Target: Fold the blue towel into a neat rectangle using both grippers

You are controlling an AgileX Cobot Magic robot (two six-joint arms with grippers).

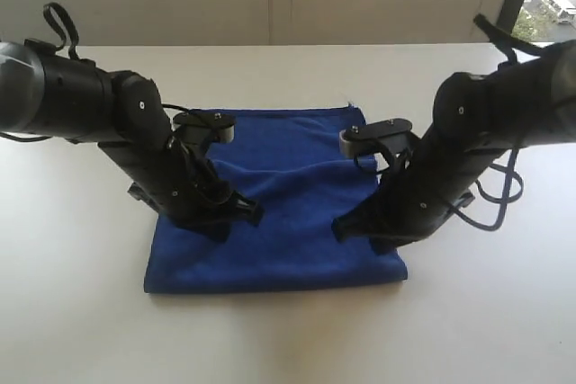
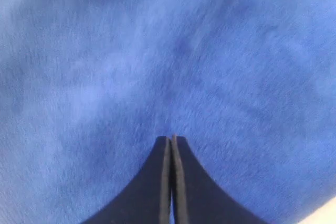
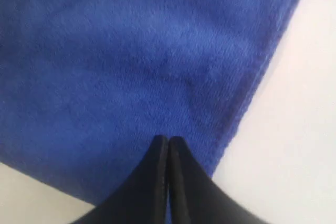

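Towel, blue, is lying flat on the white counter. Left end effector and right end effector are pointing down at it, jaws pressed together. Arms are hiding parts of both side edges. Whether the tips are touching the cloth is unclear.

The left arm and the right arm are matte black, with rounded joint housings dotted by small pale screws and black cables looping off them (a grey-ended bracket tops each wrist). The left gripper and the right gripper are narrow and black, flaring toward the base.
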